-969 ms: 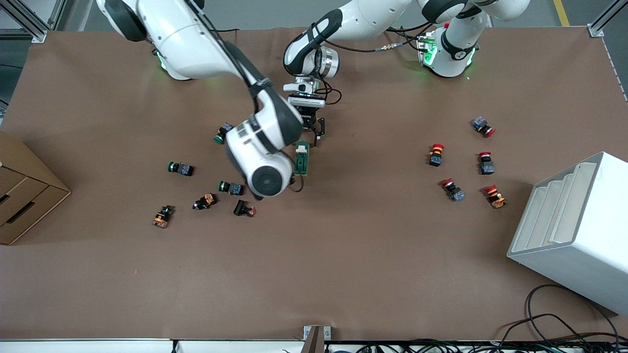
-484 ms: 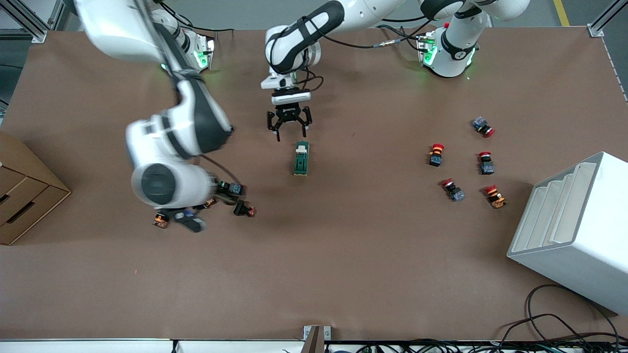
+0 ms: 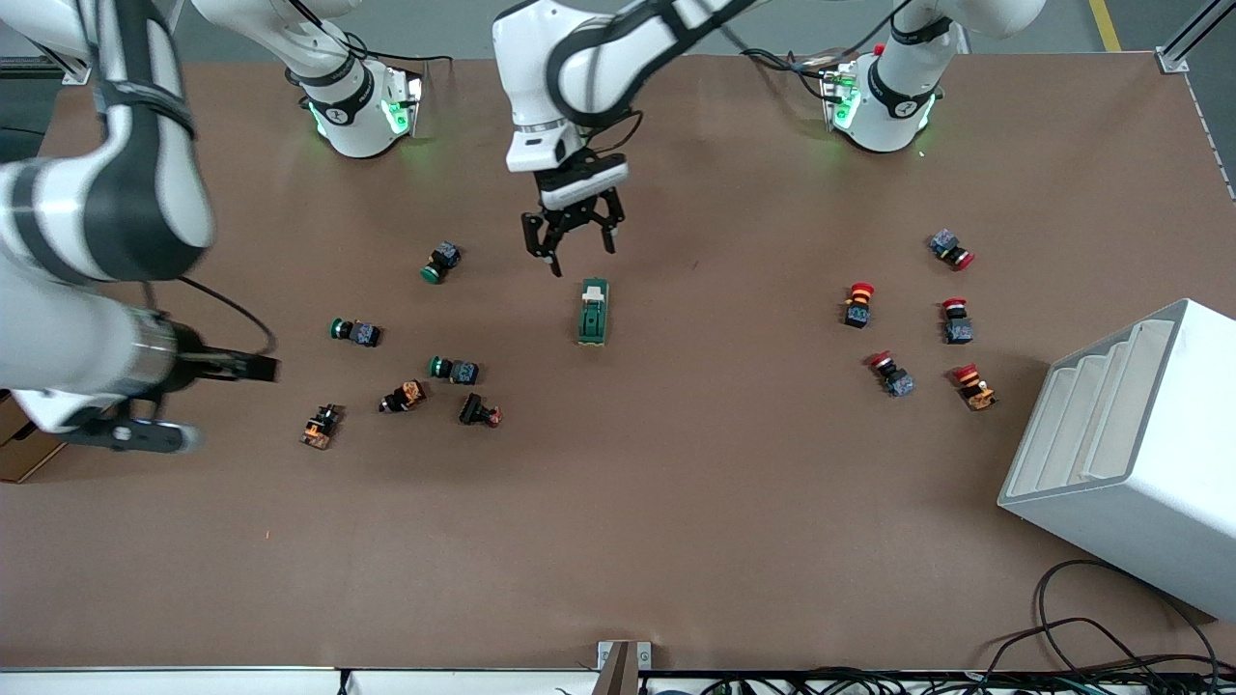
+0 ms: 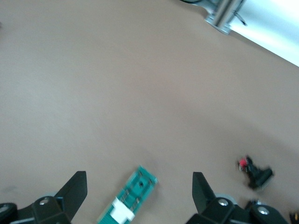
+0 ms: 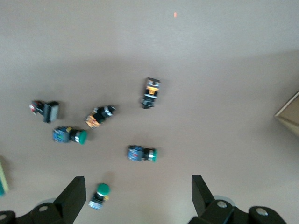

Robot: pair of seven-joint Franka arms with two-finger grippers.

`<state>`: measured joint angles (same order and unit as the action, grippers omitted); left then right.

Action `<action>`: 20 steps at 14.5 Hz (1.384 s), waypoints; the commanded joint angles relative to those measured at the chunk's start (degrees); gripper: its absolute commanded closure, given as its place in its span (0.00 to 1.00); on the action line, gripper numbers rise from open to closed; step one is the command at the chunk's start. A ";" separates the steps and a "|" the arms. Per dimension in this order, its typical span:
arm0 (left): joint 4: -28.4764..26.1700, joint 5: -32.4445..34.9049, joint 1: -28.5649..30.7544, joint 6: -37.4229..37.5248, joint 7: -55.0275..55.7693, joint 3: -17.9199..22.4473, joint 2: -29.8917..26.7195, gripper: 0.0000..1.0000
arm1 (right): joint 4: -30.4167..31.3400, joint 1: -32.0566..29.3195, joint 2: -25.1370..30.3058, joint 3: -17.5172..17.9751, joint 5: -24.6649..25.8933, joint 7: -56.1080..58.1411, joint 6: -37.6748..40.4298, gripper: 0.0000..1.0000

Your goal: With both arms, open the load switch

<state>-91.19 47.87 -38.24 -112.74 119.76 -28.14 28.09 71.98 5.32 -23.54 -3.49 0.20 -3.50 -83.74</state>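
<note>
The load switch point(image 3: 593, 311) is a dark-green block with a white tab, lying flat mid-table with nothing touching it. My left gripper point(image 3: 570, 237) hangs open well above the table by the switch's tab end. In the left wrist view the load switch point(image 4: 128, 200) lies below and between the spread fingers point(image 4: 74, 190). My right gripper point(image 3: 253, 367) is open, raised over the right arm's end of the table, well apart from the switch. Its wrist view looks down on scattered push buttons, one green button point(image 5: 99, 196) lying between the fingers point(image 5: 201, 191) far below.
Several green and orange push buttons point(image 3: 454, 370) lie toward the right arm's end. Several red ones point(image 3: 858, 304) lie toward the left arm's end, next to a white rack point(image 3: 1130, 454). A cardboard box point(image 3: 48, 386) sits at the table edge beside the right arm.
The right arm has swung away from over the switch toward its own end of the table. The left gripper has risen and stays open. The switch has not moved.
</note>
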 commanded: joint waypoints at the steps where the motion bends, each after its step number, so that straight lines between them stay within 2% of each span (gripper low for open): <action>1: -1.97 -11.27 7.80 -0.20 -10.30 -0.25 -7.59 0.01 | 2.72 -4.78 4.72 1.29 1.47 8.06 2.16 0.00; 4: -1.89 -20.95 17.20 3.38 -23.47 -0.25 -13.31 0.00 | 1.94 -6.55 5.96 1.20 1.65 10.27 3.67 0.00; 6: -0.40 -25.52 23.18 6.20 -35.24 -0.08 -14.82 0.00 | -0.78 -6.90 5.70 1.20 2.43 10.45 4.46 0.00; 9: 1.89 -26.68 30.30 11.65 -45.55 -0.07 -15.34 0.00 | -1.50 -7.43 5.79 1.38 2.26 10.53 4.46 0.00; 11: 1.19 -31.05 35.14 11.92 -55.98 0.53 -18.85 0.00 | -1.58 -6.99 5.88 1.81 1.83 9.83 4.89 0.00; 14: 1.72 -34.24 37.62 17.45 -68.67 5.27 -21.14 0.00 | -1.41 -7.17 9.37 1.91 1.12 9.83 8.76 0.00; 17: 1.63 -38.01 37.10 20.53 -85.60 13.69 -24.04 0.00 | 3.67 -6.64 15.00 1.91 1.21 9.48 10.43 0.00; 20: 1.28 -45.30 37.18 22.03 -102.40 22.23 -26.94 0.00 | 9.21 -6.55 20.63 1.91 1.21 8.26 10.00 0.00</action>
<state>-89.10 6.58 -0.63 -92.30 26.42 -10.17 3.76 74.05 -0.97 -8.70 -2.19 1.18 6.04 -72.44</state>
